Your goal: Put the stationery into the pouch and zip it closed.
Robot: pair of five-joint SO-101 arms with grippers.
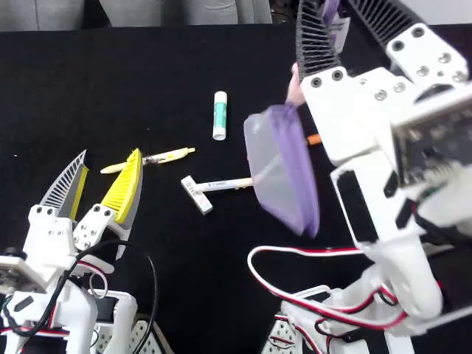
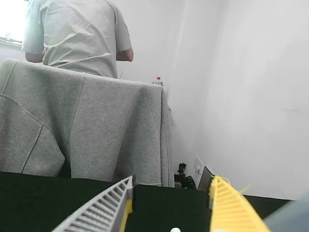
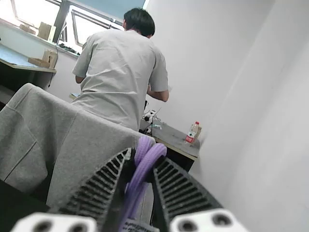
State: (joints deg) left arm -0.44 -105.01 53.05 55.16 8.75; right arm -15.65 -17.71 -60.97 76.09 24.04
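Observation:
A translucent purple pouch point(image 1: 284, 169) hangs above the table's middle right. My right gripper point(image 3: 142, 159) is shut on the pouch's purple strap loop, and its black ribbed fingers point(image 1: 316, 40) rise at the upper right of the high view. On the black table point(image 1: 110, 81) lie a white glue stick point(image 1: 220, 115), a yellow pen point(image 1: 151, 158) and a white T-shaped tool point(image 1: 210, 187). An orange item point(image 1: 315, 139) peeks out behind the pouch. My left gripper point(image 1: 99, 188) stands open at the near left, close to the yellow pen, with nothing between its grey and yellow fingers point(image 2: 231, 208).
A grey cloth point(image 2: 82, 130) hangs over a chair behind the table's far edge. Red, white and black cables point(image 1: 310, 258) loop at the base of the right arm. A black cable point(image 1: 147, 273) curls beside the left arm's base.

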